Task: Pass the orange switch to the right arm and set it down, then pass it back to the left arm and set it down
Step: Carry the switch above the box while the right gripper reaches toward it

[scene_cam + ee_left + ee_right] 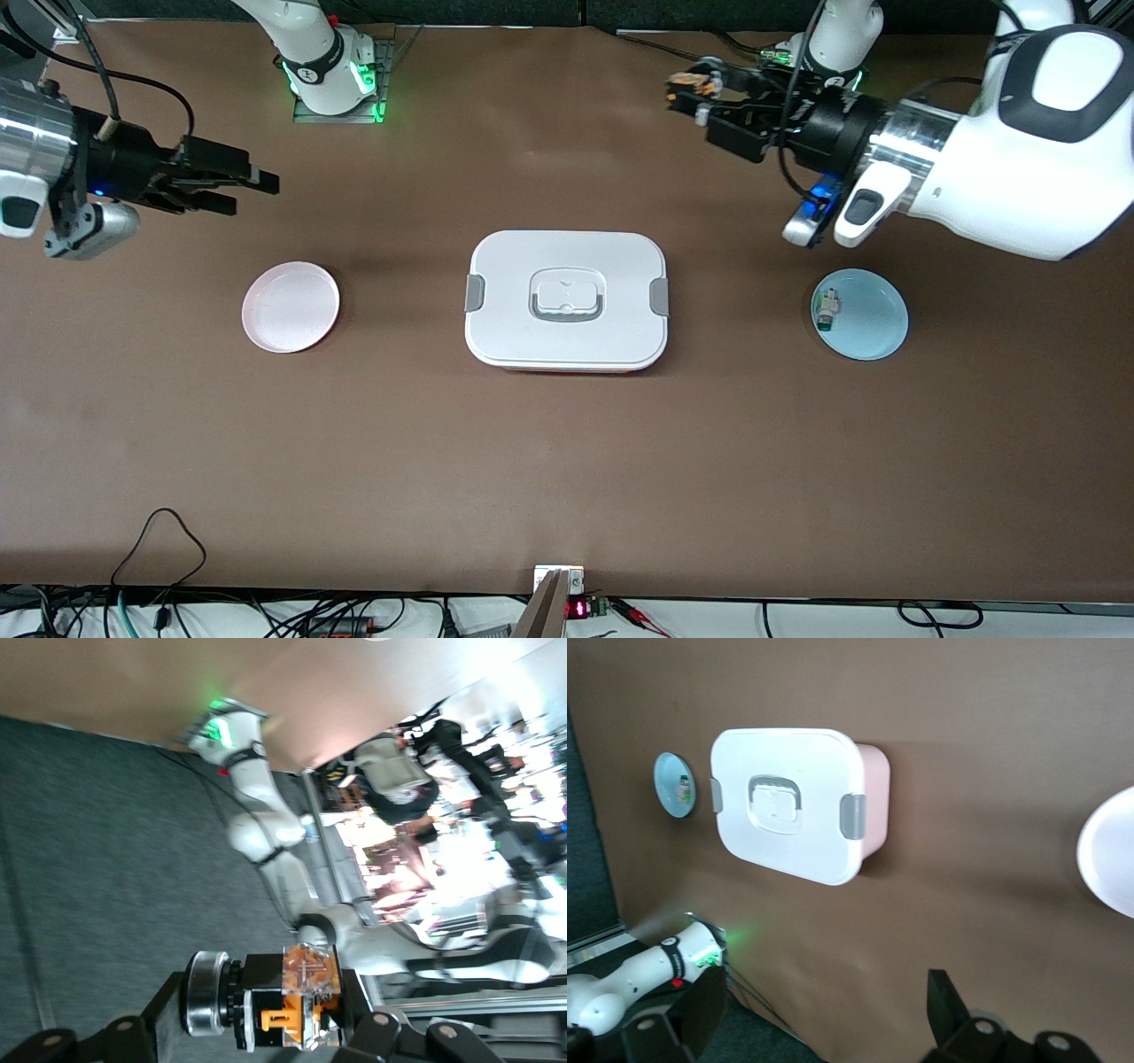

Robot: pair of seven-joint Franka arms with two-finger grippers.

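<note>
My left gripper [694, 91] is shut on the orange switch [691, 82], a small black part with an orange face, held in the air over bare table close to the left arm's base. In the left wrist view the orange switch [306, 999] with its silver knob sits between the black fingers of the left gripper [297, 1019]. The white box [567, 299] stands shut at the table's middle, apart from both arms. My right gripper [255, 183] hangs open and holding nothing over bare table toward the right arm's end; in its own wrist view the right gripper [830, 1014] has only table between its fingers.
A pink plate [291, 306] lies beside the box toward the right arm's end. A light blue plate [873, 323] lies toward the left arm's end with a small white-and-green part [827, 310] on it. In the right wrist view the box [788, 802] and both plates show.
</note>
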